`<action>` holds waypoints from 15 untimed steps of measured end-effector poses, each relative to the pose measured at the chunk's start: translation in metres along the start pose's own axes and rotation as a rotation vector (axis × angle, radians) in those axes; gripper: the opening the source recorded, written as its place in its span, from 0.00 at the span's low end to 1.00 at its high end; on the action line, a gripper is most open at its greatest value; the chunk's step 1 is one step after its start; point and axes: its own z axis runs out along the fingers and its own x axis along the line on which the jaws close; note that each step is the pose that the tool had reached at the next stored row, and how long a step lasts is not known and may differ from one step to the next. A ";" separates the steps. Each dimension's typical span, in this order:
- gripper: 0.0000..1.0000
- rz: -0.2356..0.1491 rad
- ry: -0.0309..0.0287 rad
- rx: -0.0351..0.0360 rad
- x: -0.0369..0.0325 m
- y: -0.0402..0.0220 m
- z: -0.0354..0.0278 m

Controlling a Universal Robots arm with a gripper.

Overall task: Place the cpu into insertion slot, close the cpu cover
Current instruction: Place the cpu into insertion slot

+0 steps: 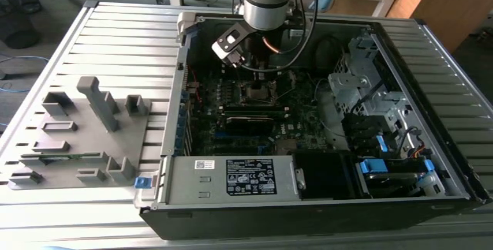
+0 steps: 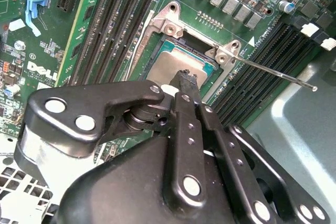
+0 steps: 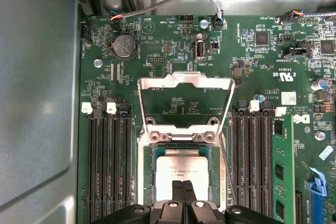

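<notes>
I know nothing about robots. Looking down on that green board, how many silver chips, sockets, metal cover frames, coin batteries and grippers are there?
cpu: 1
insertion slot: 1
cpu cover: 1
coin battery: 1
gripper: 1
Total: 5

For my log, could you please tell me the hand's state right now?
Hand: closed, gripping nothing, its tip down at the dull silver-grey square cpu.

light: bright, even | sheen: cpu cover [image 3: 185, 80] | shadows: soft
</notes>
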 end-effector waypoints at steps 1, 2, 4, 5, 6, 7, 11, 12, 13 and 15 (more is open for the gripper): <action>0.11 0.000 0.0001 -0.0001 0.0000 0.0000 0.0000; 0.11 0.000 0.0001 -0.0001 0.0000 0.0000 0.0000; 0.11 0.000 0.0000 0.0000 0.0000 0.0002 -0.0044; 0.11 0.000 0.0000 0.0000 0.0000 0.0002 -0.0044; 0.11 0.000 0.0000 0.0000 0.0000 0.0002 -0.0044; 0.11 0.000 -0.0012 0.0000 0.0000 0.0002 -0.0045; 0.11 0.000 -0.0046 0.0000 0.0000 0.0002 -0.0043; 0.11 0.000 -0.0045 -0.0001 0.0000 0.0001 -0.0039; 0.11 0.000 -0.0045 -0.0001 0.0000 0.0001 -0.0035; 0.11 0.000 -0.0047 0.0000 0.0000 0.0001 -0.0031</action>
